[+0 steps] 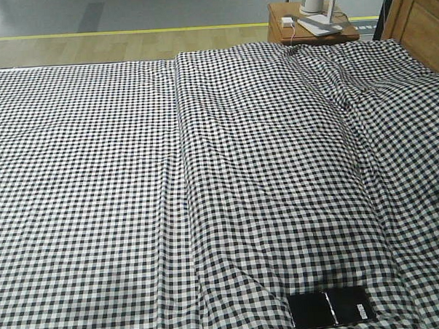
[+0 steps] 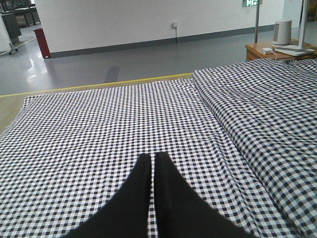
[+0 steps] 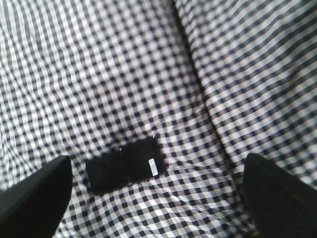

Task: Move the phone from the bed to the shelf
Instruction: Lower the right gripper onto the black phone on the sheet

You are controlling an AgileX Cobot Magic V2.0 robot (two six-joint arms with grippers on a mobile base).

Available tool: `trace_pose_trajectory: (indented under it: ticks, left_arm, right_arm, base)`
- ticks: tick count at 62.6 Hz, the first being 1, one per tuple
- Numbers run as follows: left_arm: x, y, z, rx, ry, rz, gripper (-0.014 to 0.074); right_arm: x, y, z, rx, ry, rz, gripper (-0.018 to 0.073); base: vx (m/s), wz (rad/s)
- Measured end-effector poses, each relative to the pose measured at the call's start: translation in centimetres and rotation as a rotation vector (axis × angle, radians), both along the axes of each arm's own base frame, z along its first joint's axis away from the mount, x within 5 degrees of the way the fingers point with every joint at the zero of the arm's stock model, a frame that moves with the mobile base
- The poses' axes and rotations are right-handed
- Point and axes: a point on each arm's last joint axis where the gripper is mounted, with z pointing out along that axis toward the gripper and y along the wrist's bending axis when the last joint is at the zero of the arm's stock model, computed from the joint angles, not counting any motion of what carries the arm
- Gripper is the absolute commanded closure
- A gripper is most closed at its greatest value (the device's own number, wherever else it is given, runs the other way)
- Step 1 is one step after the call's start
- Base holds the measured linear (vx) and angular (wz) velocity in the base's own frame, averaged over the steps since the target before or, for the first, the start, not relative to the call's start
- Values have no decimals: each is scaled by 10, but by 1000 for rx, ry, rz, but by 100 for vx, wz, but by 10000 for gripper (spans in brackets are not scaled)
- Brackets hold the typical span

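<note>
Right wrist-mounted view: the phone [image 3: 125, 164] lies flat on the bed [image 3: 223, 74], below the right jaws. The right jaws are spread wide and hold nothing. The phone is closer to the left-hand jaw than the right-hand one, and it touches neither.

Exterior front-facing view: the phone [image 1: 331, 307] sits at the near right of the bed [image 1: 96, 177], just right of a long crease.

Left wrist-mounted view: the left jaws are pressed together with nothing between them, over bare check cloth [image 2: 124, 114]. No shelf is clearly in view.

Step in hand, as I judge it: approach and grasp with the right arm.
- Centre first. You look offset, so shift toward the phone until it sits midway between the jaws.
- The phone's long side seems to run across the opening. Turn the wrist so you close across the narrow width.
- Descend until the tips dent the cloth. The bedding should give and let them reach the rim.

Materials:
- The phone is a thin, glossy black slab and probably slippery.
- A seam crosses its middle, so grip both halves evenly.
- It carries a small white sticker.
- The cloth is soft, creased gingham and may snag the jaws.
</note>
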Motion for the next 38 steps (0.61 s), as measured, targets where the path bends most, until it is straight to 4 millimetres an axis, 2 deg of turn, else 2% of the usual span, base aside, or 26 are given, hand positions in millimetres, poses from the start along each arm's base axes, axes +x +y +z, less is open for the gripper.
trace_pose_trajectory:
  ticks: [11, 23, 31, 38]
  left_arm:
    - [0, 0, 0, 0, 0, 0, 595]
    - [0, 0, 0, 0, 0, 0, 595]
    - [0, 0, 0, 0, 0, 0, 595]
    - [0, 0, 0, 0, 0, 0, 595]
  right_arm:
    - [20, -10, -77, 119, 92, 93, -80]
    - [24, -6, -150, 245, 171, 187, -77]
    - [23, -1, -190, 313, 206, 229, -75]
    - [19, 3, -216, 354, 229, 260, -74]
  base:
    - [0, 0]
    - [0, 0]
    - [0, 0]
    - [0, 0]
